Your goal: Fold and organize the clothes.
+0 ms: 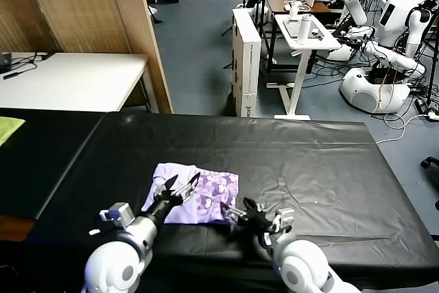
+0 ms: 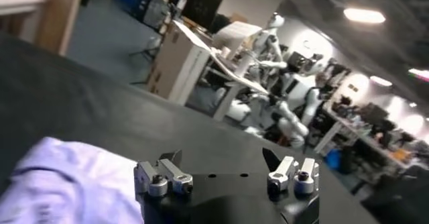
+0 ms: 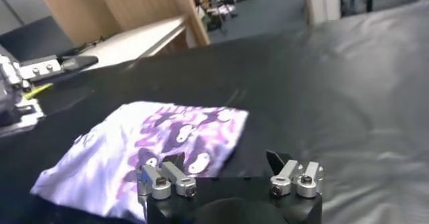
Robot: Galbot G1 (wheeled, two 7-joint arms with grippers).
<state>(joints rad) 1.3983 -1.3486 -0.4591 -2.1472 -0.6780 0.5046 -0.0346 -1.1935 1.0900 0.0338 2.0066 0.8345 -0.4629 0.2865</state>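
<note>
Lavender T-shirt lies folded (purple print up); 2 grippers, left and right, spread wide.

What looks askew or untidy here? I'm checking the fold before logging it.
The T-shirt lies folded into a compact bundle on the black table, but it sits skewed, its edges uneven and rumpled. Both the left gripper and right gripper are open beside it, holding nothing.
</note>
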